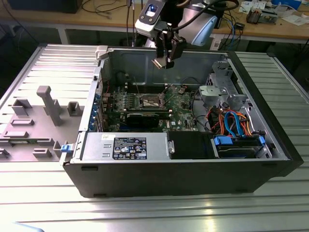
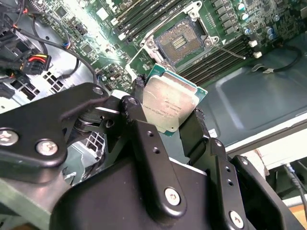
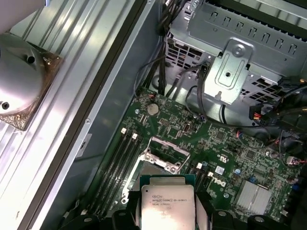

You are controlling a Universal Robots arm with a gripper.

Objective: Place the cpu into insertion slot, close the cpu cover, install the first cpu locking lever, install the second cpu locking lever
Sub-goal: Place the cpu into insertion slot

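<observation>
Presently the jaws are closed on two opposite edges of the cpu (image 2: 170, 105), which the gripper (image 1: 164, 61) holds in the air above the far edge of the open computer case (image 1: 183, 169), metal top toward both wrist views. Below it, the insertion slot (image 2: 180, 43) sits near the middle of the motherboard (image 3: 230, 148) with its contact field exposed, flanked by memory slots (image 2: 220, 55). A grey drive cage (image 1: 217, 92) and coloured cables (image 1: 231, 121) occupy the case's end at the exterior view's right, apart from the slot.
</observation>
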